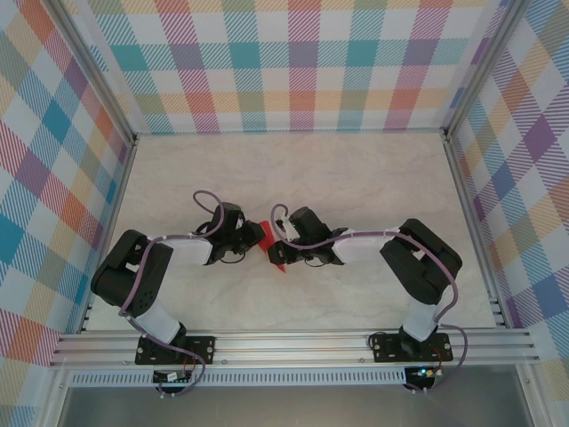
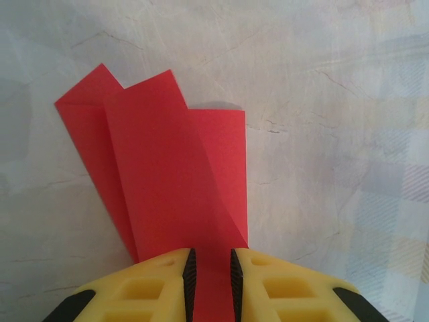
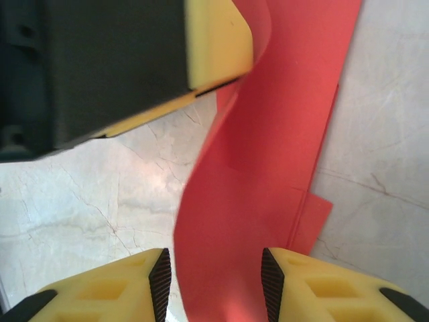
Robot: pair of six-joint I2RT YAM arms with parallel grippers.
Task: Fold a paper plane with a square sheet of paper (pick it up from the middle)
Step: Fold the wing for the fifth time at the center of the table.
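Middle of the bench (image 1: 356, 178): half-folded red paper (image 2: 181, 174), layers fanned out at the far end | left tool (image 2: 212, 268) narrowly open around the other end | right tool (image 3: 214, 278) spread, paper just passing loose between its pads (image 3: 159, 285)

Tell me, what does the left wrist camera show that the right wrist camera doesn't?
Left wrist: the far end of the paper, its folded layers fanned into two points, and the left gripper narrowly open around it.
Right wrist: the paper as a curving band running up to the black and yellow body of the left gripper, and the right gripper, jaws standing apart either side of the band.
Both: red paper over the pale marbled table, passing between that camera's own gripper.
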